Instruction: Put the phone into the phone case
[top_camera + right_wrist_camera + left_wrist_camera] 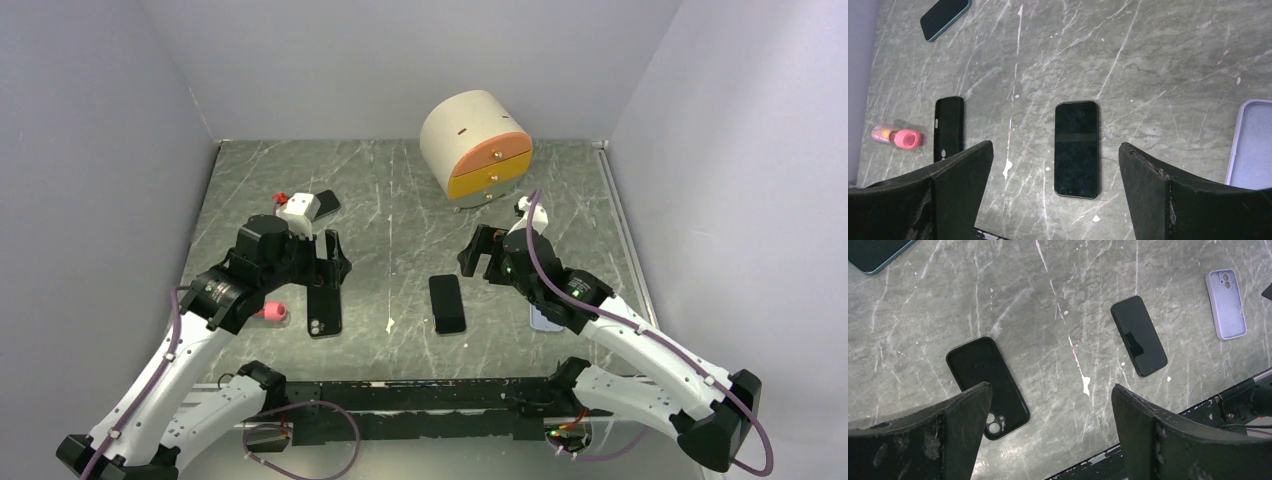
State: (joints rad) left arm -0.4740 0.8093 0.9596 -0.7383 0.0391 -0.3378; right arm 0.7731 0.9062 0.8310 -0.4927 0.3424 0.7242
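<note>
A black phone (448, 302) lies screen up in the middle of the table, and shows in the left wrist view (1138, 335) and the right wrist view (1076, 148). A black phone case (324, 310) with camera holes lies to its left (987, 386) (948, 127). A lilac case (545, 318) lies to the right, partly hidden by my right arm (1225, 303) (1252, 145). My left gripper (328, 268) (1051, 386) hovers open and empty just behind the black case. My right gripper (483, 265) (1055, 147) hovers open and empty behind the phone.
A cream drum-shaped drawer box (478, 145) with orange and yellow drawers stands at the back. A teal-edged phone (326, 205) lies at the back left. A pink item (272, 312) lies left of the black case.
</note>
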